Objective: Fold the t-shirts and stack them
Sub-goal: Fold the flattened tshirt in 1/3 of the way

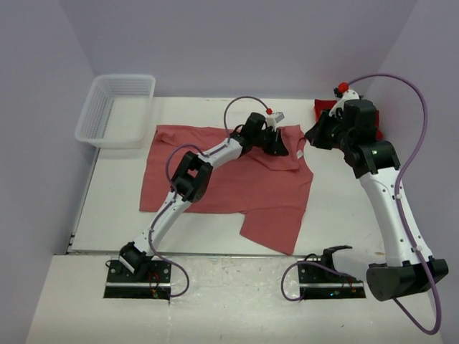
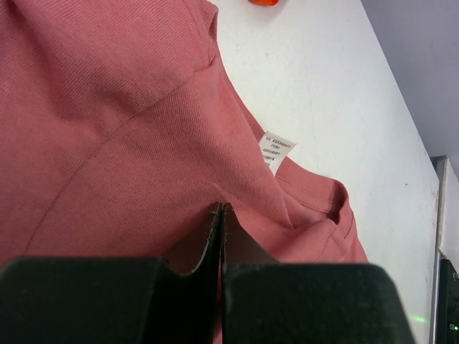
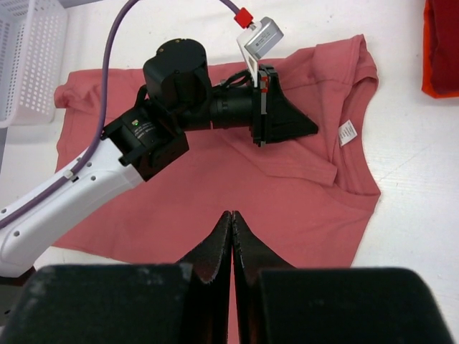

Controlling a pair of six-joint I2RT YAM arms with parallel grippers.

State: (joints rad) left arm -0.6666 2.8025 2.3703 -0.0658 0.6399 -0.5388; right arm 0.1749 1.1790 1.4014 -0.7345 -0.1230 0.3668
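Top view: the salmon-red t-shirt [image 1: 229, 179] is spread mid-frame, with the left gripper [image 1: 285, 149] and right gripper [image 1: 310, 136] near its upper-right collar.
Left wrist: jaws clenched, tips touching a cloth crease; bare table [image 2: 323, 72] at upper right.
Right wrist: jaws clenched and empty above the shirt.

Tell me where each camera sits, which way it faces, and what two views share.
Top external: above and behind the robot, looking down on the table; shows left arm, right arm, salmon t-shirt, basket.
Left wrist: on the left arm, low over the t-shirt's collar and label; shut left hand at the bottom.
Right wrist: on the raised right arm, looking down across the t-shirt at the left arm; shut right hand at the bottom.
Shared: both wrist views show the label.
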